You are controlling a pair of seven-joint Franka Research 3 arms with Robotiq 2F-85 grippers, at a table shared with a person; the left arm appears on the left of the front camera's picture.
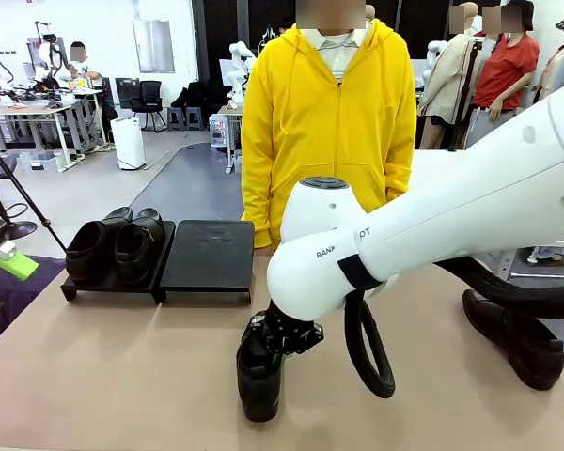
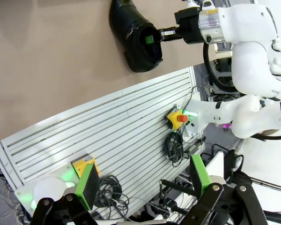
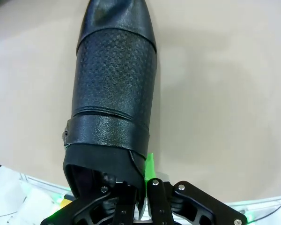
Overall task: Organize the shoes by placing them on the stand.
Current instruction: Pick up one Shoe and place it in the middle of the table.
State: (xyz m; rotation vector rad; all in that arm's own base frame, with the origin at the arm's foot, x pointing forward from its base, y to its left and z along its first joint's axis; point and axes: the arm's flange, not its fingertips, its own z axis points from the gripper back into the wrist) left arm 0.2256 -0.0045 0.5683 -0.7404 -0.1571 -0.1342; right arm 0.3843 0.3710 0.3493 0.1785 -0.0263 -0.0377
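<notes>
Two glossy black shoes (image 1: 89, 249) (image 1: 139, 246) stand side by side on the left panel of the low black stand (image 1: 207, 254); its right panel is bare. A third shoe (image 1: 259, 381) (image 3: 114, 93) rests on the table near the front edge, toe pointing away from my right gripper (image 1: 280, 340) (image 3: 144, 180). That gripper is shut on the rim of the shoe's opening, one finger inside. A fourth shoe (image 1: 512, 340) lies at the right, partly behind the right arm. My left gripper (image 2: 144, 180) is open and holds nothing, off the table's left side.
A person in a yellow hoodie (image 1: 329, 122) stands at the far edge behind the stand. The right arm's white body (image 1: 432, 235) crosses the middle of the table. Below the left gripper lie a slatted metal frame (image 2: 107, 136), cables and a red stop button (image 2: 181, 118).
</notes>
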